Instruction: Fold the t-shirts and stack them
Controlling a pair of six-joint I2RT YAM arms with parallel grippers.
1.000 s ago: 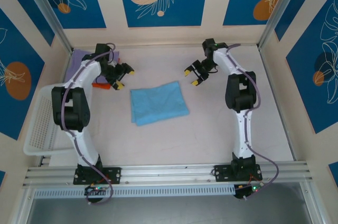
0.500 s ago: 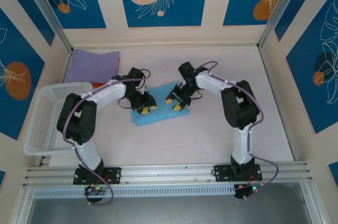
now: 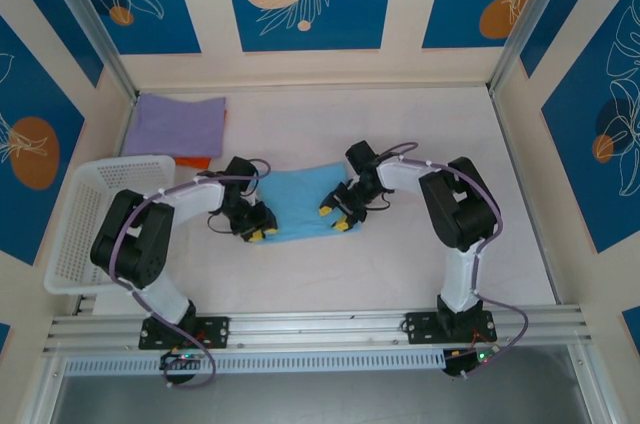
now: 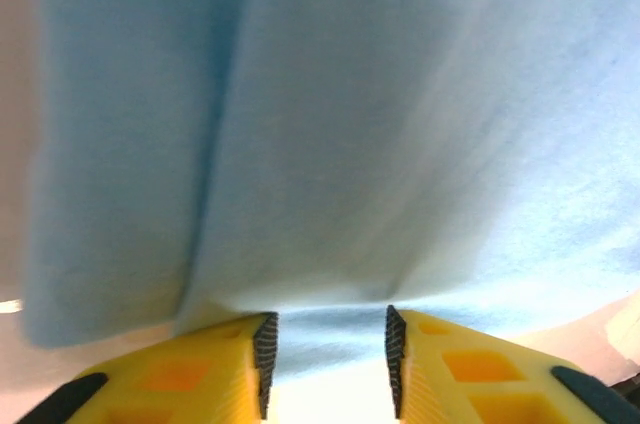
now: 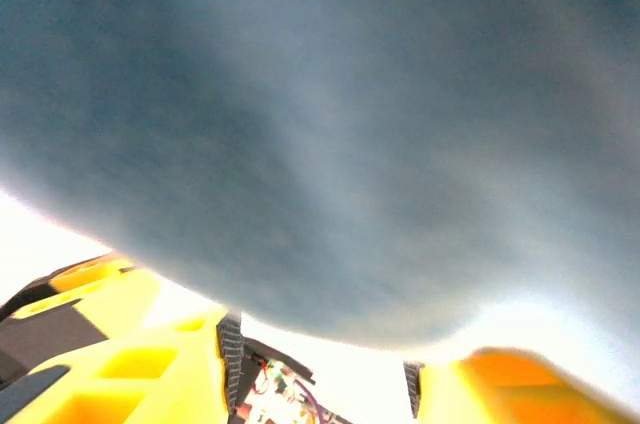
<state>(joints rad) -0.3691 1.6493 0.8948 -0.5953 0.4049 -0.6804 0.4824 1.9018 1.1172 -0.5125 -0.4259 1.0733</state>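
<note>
While left gripper [image 3: 258, 232] is opening over the blue tee [image 3: 300, 199] at its lower-left edge, jaws half-closed, right gripper [image 3: 334, 218] meets its right edge, grip unclear; lavender tee [image 3: 180, 124] lies upper left

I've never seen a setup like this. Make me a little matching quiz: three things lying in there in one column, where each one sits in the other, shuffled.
Things:
1. sky-blue t-shirt
2. lavender t-shirt
3. white mesh basket

Places:
A. far-left corner
B. left edge, nearer the arm bases
C. centre

Pairs: 1-C, 2-A, 3-B
</note>
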